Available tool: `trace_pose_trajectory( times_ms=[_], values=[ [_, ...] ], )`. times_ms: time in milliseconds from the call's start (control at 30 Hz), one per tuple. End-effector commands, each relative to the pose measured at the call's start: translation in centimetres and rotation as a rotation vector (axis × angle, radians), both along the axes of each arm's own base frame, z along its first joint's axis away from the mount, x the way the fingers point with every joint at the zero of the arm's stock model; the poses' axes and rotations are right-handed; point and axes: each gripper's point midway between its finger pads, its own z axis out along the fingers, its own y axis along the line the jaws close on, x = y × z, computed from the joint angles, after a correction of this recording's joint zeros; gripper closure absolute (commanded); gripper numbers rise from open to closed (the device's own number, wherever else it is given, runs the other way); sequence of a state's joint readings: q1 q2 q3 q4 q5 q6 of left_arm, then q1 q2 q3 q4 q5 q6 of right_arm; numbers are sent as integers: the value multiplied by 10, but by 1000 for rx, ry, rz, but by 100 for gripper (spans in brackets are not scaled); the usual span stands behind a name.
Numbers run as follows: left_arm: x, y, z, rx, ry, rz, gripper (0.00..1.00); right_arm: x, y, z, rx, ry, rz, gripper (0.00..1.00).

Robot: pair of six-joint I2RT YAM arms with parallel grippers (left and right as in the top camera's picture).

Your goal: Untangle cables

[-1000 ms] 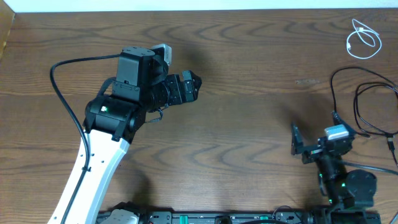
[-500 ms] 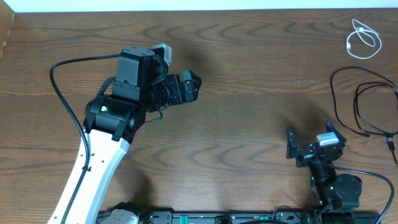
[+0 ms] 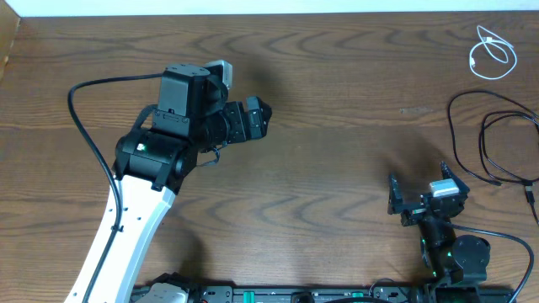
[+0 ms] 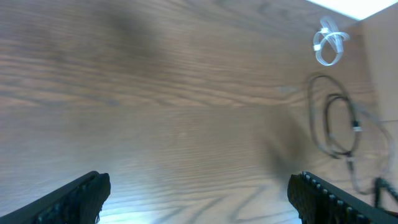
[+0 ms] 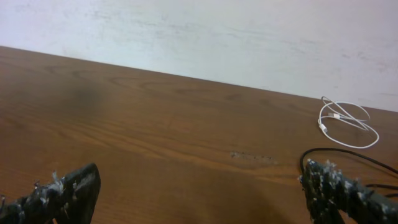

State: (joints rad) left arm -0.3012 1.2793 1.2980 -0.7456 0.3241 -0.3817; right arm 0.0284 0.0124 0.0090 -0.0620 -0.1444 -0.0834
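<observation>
The white cable [image 3: 493, 57] lies in the upper right corner of the overhead frame, a short thin cord gathered into a small loose coil with loops crossing one another. In the right wrist view [image 5: 345, 121] it sits at the right, near the back edge of the table [image 3: 337, 168], with a small plug lying inside the coil. In the left wrist view [image 4: 328, 46] it is a pale blurred knot at the upper right.

Below it, well apart, the black cables [image 3: 482, 143] lie along the right edge of the overhead frame as one wide arc with a narrower loop inside it. Both run out of the picture on the right, so their full length is cut off, though one end is in view. Where the two cords cross or touch cannot be made out. The left wrist view [image 4: 327, 127] shows them blurred; the right wrist view [image 5: 348, 153] catches only one arc.

The left gripper [image 4: 199, 183] hangs over bare wood at upper left of centre, fingers spread wide, holding nothing. The right gripper [image 5: 199, 177], at lower right, also has its fingers spread wide and empty, left of the black cables.
</observation>
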Motion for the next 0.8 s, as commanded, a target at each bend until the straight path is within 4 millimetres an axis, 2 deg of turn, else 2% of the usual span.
trace_pose_trajectory(
  times_ms=[0, 100, 233, 333, 433, 533, 633, 767],
  values=[
    [2, 18, -9, 104, -9, 33, 4, 0, 0, -1, 14, 3, -5, 1],
    [-7, 28, -19, 160, 41, 52, 4, 0, 0, -1, 14, 3, -5, 1],
    [-19, 57, -36, 300, 111, 130, 4, 0, 0, -1, 14, 3, -5, 1],
    [-21, 78, -32, 382, 72, 202, 4, 0, 0, -1, 14, 4, -5, 1],
    [-33, 101, -19, 437, -32, 243, 4, 0, 0, -1, 14, 4, -5, 1],
    [-37, 120, -9, 395, -140, 317, 4, 0, 0, -1, 14, 4, -5, 1],
    [-40, 134, -1, 323, -260, 384, 4, 0, 0, -1, 14, 4, -5, 1],
    [-50, 142, 16, 284, -561, 359, 4, 0, 0, -1, 14, 4, -5, 1]
  ],
)
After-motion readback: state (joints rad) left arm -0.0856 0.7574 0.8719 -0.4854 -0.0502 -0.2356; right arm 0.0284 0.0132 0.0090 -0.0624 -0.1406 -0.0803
